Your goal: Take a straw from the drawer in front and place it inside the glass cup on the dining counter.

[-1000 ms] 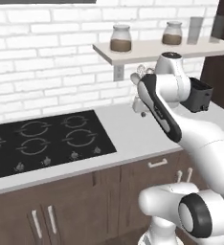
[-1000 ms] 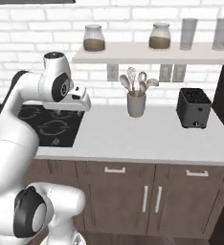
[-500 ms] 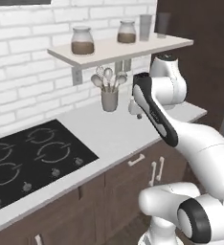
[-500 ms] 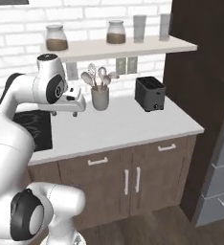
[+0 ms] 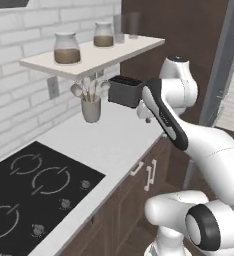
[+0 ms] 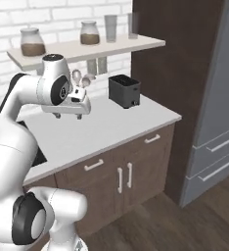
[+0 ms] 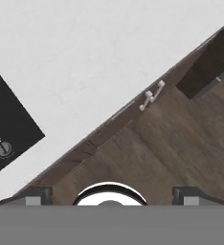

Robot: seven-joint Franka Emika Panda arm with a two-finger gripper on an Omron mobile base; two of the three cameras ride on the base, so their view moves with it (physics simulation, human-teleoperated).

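Note:
My gripper (image 6: 68,116) hangs open and empty above the front part of the white worktop (image 6: 116,122), fingers pointing down. In the left base view the gripper (image 5: 146,118) is partly hidden behind my forearm, close to the black toaster (image 5: 125,91). In the hand view the gripper (image 7: 112,196) looks down on the worktop's edge (image 7: 85,57), a closed brown cabinet front with a metal handle (image 7: 151,97) and wooden floor. Its two fingertips (image 7: 37,196) stand far apart. The straw, the glass cup and the dining counter are out of view.
A black hob (image 5: 34,185) lies at the left of the worktop. A utensil pot (image 5: 91,109) stands by the brick wall under a shelf (image 6: 87,49) with jars and grey tumblers. A tall dark panel (image 6: 175,59) and a grey fridge (image 6: 219,98) are to the right.
The whole scene has slid left in both base views, so the base has turned right. The dark panel and fridge have come into view. My gripper stays open.

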